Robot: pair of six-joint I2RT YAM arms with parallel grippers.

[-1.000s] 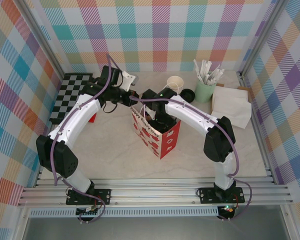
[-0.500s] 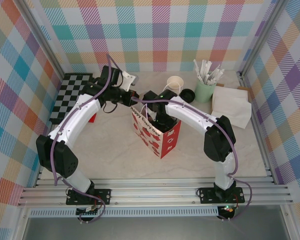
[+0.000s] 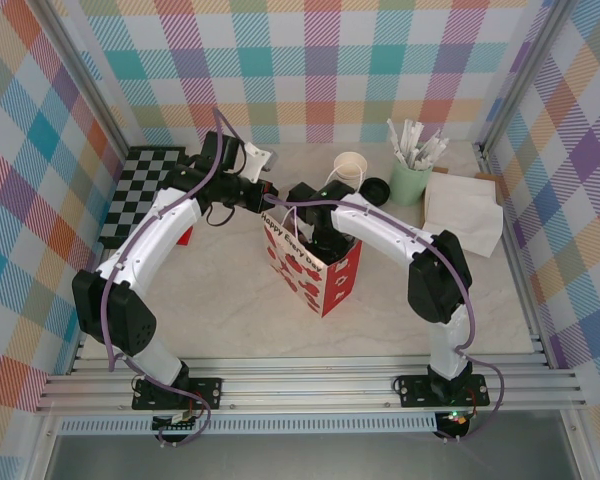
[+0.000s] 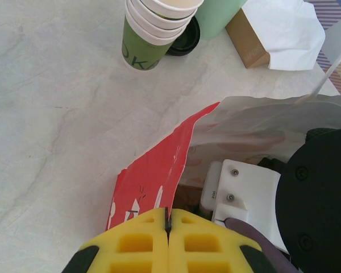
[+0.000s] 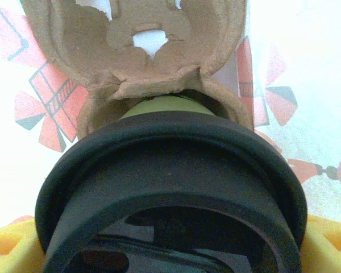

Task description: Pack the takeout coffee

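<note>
The takeout coffee (image 5: 170, 165), a green cup under a black lid, hangs inside the red and white gift bag (image 3: 325, 282) above a brown cardboard cup carrier (image 5: 159, 51). My right gripper (image 5: 170, 253) is shut on the cup just under its lid, with a yellow finger (image 5: 8, 244) at each side. In the top view that gripper (image 3: 315, 232) reaches down into the bag's mouth. My left gripper (image 4: 168, 219) is shut on the bag's red rim (image 4: 153, 170) and holds the mouth open from the back left (image 3: 263, 200).
Behind the bag stand a stack of lidless green cups (image 3: 350, 168), a loose black lid (image 3: 376, 187) and a mint tumbler of white sticks (image 3: 410, 180). White napkins (image 3: 463, 210) lie at the back right. A checkered board (image 3: 140, 190) lies at the left.
</note>
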